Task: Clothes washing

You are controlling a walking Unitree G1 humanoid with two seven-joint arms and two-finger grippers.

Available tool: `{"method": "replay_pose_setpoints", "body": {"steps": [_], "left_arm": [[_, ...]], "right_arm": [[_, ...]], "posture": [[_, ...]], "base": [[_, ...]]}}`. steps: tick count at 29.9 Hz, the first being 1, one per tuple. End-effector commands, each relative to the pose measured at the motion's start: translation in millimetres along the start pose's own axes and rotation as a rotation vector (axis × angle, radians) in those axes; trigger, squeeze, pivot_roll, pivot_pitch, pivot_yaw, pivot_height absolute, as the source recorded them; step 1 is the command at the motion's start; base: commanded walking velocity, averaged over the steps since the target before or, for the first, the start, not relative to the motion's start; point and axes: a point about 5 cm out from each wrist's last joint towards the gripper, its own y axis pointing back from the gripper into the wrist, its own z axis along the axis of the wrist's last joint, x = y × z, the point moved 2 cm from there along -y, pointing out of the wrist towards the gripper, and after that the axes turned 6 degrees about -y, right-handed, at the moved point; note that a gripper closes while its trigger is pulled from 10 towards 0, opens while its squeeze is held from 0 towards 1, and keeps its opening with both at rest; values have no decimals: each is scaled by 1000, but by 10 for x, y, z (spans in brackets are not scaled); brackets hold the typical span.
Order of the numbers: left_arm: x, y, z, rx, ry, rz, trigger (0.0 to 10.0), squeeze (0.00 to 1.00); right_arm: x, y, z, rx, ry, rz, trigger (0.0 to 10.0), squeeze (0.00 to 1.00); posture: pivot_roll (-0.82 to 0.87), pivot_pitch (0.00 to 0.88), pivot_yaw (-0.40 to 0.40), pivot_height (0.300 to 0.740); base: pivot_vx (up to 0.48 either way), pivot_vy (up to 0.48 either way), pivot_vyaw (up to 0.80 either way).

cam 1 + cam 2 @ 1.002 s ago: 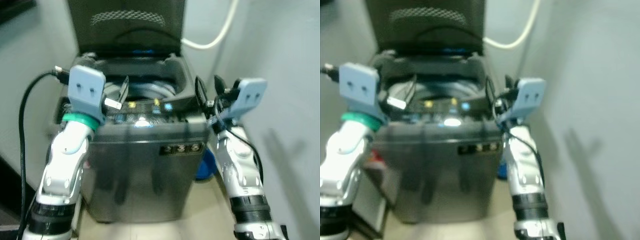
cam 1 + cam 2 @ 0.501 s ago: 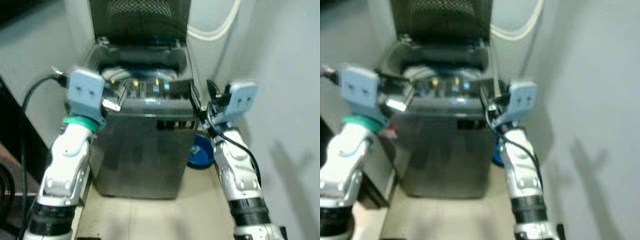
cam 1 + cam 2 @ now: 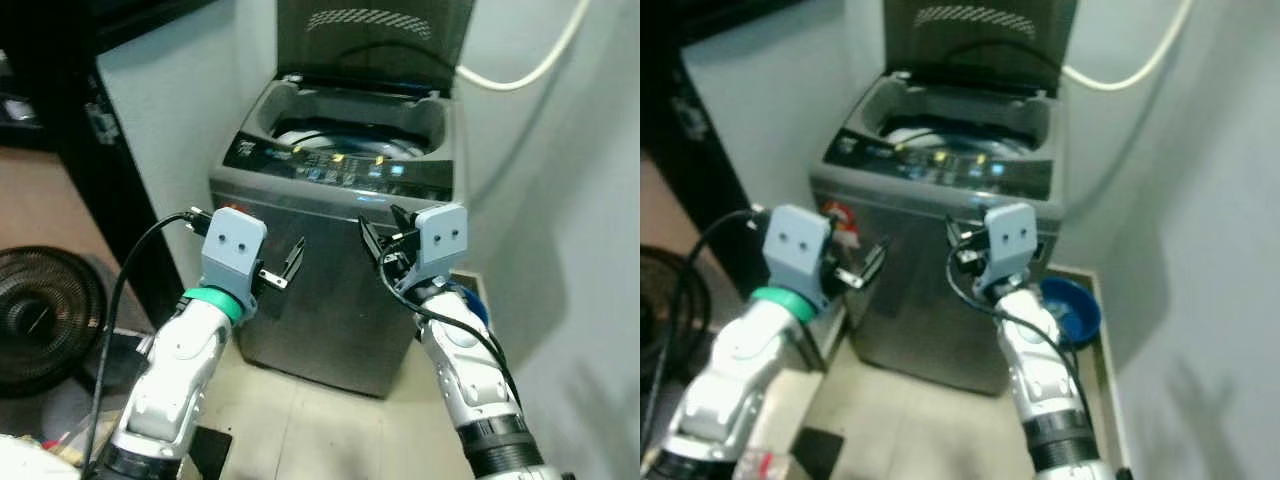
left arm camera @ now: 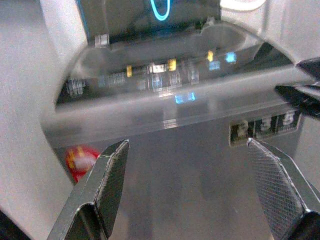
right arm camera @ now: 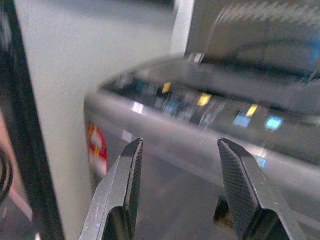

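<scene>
Grey top-load washing machine (image 3: 340, 260) at frame centre, upright, lid (image 3: 375, 40) raised vertical at top, left gripper (image 3: 290, 265) and right gripper (image 3: 375, 245) fingers spread, empty, before its front panel.

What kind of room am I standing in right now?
Likely a home laundry corner: a grey top-loading washing machine stands with its lid raised, a pale hose runs along the wall behind it, and a blue plastic basin sits on the floor beside it.
</scene>
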Motion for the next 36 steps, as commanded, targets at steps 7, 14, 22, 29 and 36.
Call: {"method": "replay_pose_setpoints", "body": {"steps": [7, 14, 22, 29, 36], "left_arm": [[-166, 173, -563, 192, -2, -33, 10000, 0], [-143, 271, -731, 250, -20, -9, 10000, 0], [-142, 277, -764, 254, -34, 2, 10000, 0], [-138, 298, -816, 267, -53, 10, 10000, 0], [-136, 305, -872, 279, -65, 17, 10000, 0]], "right_arm": [[-37, 332, -689, 256, -50, -54, 10000, 0], [-77, 485, -889, 329, -40, -76, 10000, 0], [-84, 474, -910, 328, -40, -77, 10000, 0], [-87, 496, -957, 337, -41, -80, 10000, 0], [-116, 576, -1057, 374, -39, -90, 10000, 0]], "posture": [[59, 65, -8, 740], [60, 69, -9, 740], [63, 69, -9, 740], [60, 66, -5, 740], [55, 60, -6, 740]], "base": [[0, 0, 783], [0, 0, 781], [0, 0, 781], [0, 0, 781], [0, 0, 779]]}}
